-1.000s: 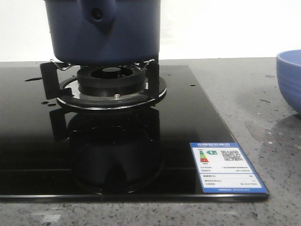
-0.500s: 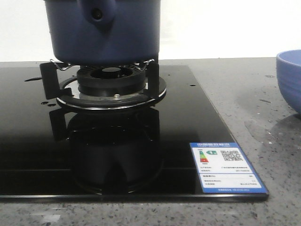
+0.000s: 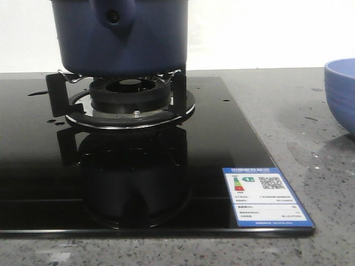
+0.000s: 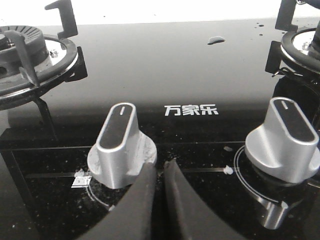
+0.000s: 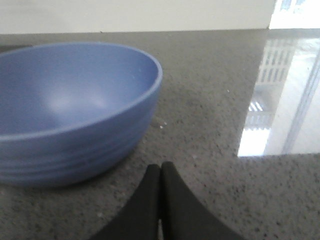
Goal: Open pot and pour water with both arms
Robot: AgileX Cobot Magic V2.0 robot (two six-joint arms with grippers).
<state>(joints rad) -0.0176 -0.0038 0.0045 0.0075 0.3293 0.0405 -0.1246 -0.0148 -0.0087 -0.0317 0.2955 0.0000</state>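
Note:
The dark navy-blue pot (image 3: pixel 125 39) stands on the burner grate (image 3: pixel 127 94) of the black glass stove, its handle stub with a dark hole (image 3: pixel 113 15) facing me; its top and lid are cut off by the view. My left gripper (image 4: pixel 159 167) is shut and empty, low over the stove's front between two silver knobs, close to the left knob (image 4: pixel 120 145). My right gripper (image 5: pixel 160 170) is shut and empty over the grey counter, beside the light blue ribbed bowl (image 5: pixel 70 110). Neither gripper shows in the front view.
The bowl (image 3: pixel 341 91) sits at the right on the granite counter. A second knob (image 4: pixel 287 140) and a second burner (image 4: pixel 30 65) are on the stove. An energy label (image 3: pixel 265 195) is stuck on the glass near its front right corner. Water drops lie on the glass.
The front view has shifted very slightly; pot, stove and bowl keep their places.

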